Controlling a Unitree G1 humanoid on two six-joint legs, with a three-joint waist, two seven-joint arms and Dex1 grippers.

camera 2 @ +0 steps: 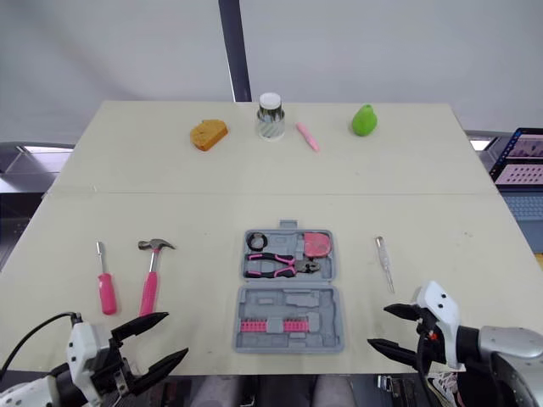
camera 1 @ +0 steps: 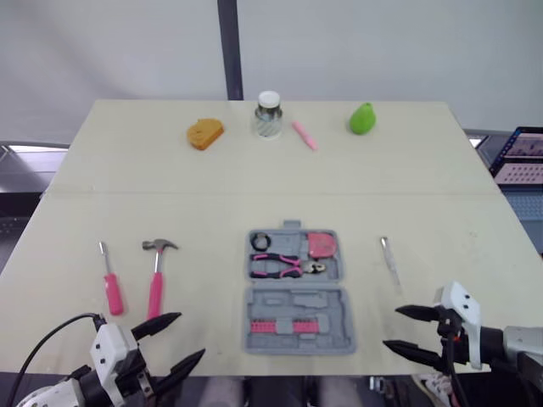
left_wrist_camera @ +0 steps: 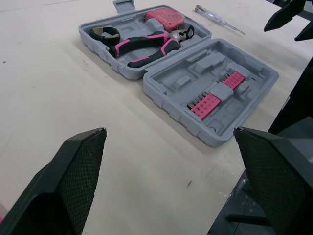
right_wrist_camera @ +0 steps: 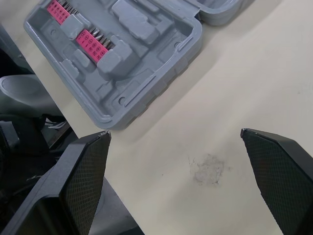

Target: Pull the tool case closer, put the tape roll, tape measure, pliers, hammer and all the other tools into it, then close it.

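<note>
Left eye view: sponge (camera 1: 204,134), jar (camera 1: 268,114), pear (camera 1: 362,119) far back; left end effector (camera 1: 190,335), right end effector (camera 1: 392,328) spread, flanking tool case (camera 1: 280,303).

Two screwdrivers (camera 1: 109,278) (camera 1: 390,263), one hammer (camera 1: 156,275), one tool case (camera 1: 288,300).

- The left gripper (camera 1: 188,337) sits in the lower left of the head view, ahead of the white left wrist housing (camera 1: 110,348).
- Its two black fingers (left_wrist_camera: 78,181) are spread wide, with the tips aimed up and to the right, toward the frame's centre.
- The right gripper (camera 1: 392,328) sits in the lower right, ahead of the white right wrist housing (camera 1: 462,309).
- Its black fingers (right_wrist_camera: 83,181) are also parted wide, and the tips point left toward the frame's lower centre.
- The two grippers are well apart, at about the same height in the frame.
</note>
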